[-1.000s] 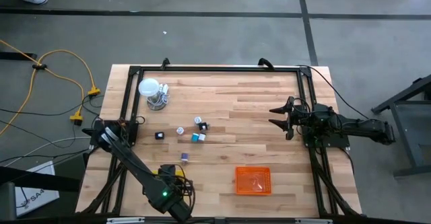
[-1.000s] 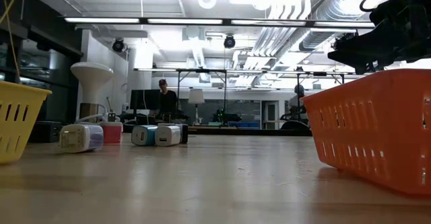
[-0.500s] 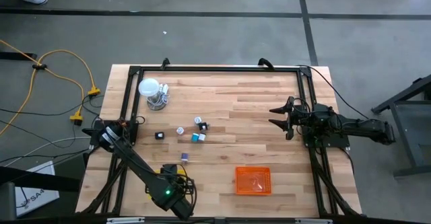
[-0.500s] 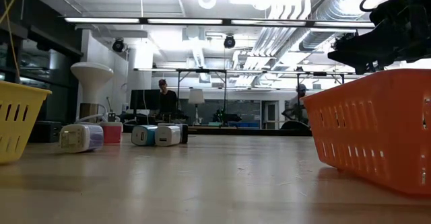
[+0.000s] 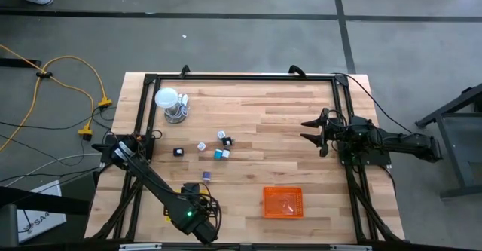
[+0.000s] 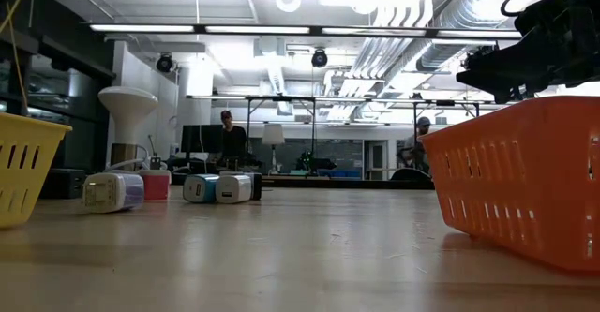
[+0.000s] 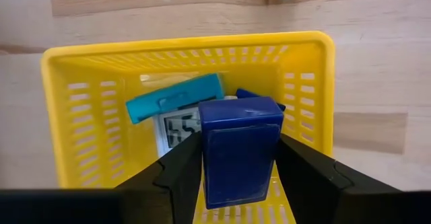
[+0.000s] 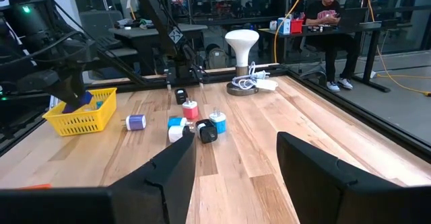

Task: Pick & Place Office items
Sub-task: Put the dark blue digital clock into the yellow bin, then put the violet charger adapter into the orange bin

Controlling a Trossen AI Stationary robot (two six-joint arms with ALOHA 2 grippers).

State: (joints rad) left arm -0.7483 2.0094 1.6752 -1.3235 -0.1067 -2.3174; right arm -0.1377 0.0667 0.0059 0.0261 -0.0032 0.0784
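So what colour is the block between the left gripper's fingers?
Dark blue block, clearest in the left wrist view, over the yellow tray.

Grey concrete floor (image 5: 248, 40), yellow cable (image 5: 71, 62), ceiling strip lights (image 6: 216, 28).

Overhead straight down, low level across the tabletop, wrists forward; yellow tray (image 7: 60, 116) shared by low and wrist views.

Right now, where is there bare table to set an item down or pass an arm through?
Bare wood lies between the item cluster and the right end effector, and along the far edge right of the white globe. The strip between the purple item and the orange tray is free. It is crowded at the cluster and inside the yellow tray.
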